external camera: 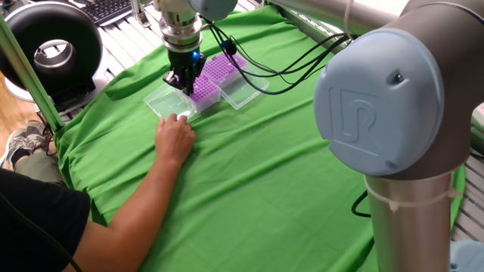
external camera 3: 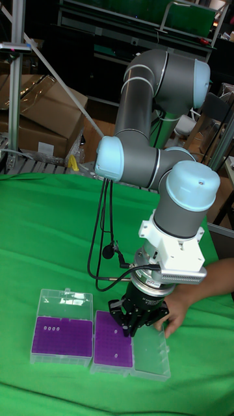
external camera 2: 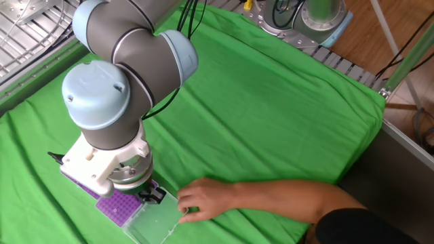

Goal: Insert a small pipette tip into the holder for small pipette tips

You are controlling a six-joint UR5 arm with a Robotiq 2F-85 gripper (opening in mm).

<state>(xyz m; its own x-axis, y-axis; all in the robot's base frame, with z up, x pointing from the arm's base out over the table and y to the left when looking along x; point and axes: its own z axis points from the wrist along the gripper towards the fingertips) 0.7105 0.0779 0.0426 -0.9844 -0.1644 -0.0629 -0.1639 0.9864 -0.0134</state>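
Note:
Two square purple racks in clear boxes lie side by side on the green cloth, lids open. My gripper (external camera 3: 132,323) points straight down over the holder for small pipette tips (external camera 3: 113,348) nearest the person's hand, by the edge next to its clear lid (external camera 3: 153,354). In one fixed view the gripper (external camera: 184,83) hangs just above this holder (external camera: 205,93). In the other fixed view the fingers show below the wrist, and only part of the holder (external camera 2: 116,207) shows. The fingers look close together. The small pipette tip is too small to make out between them.
The second purple rack (external camera 3: 62,336) lies beside the first, farther from the hand. A person's hand (external camera: 175,137) rests on the cloth against the clear lid (external camera: 169,102), arm (external camera 2: 285,200) stretched across the table. Black cables (external camera: 280,64) trail from the wrist.

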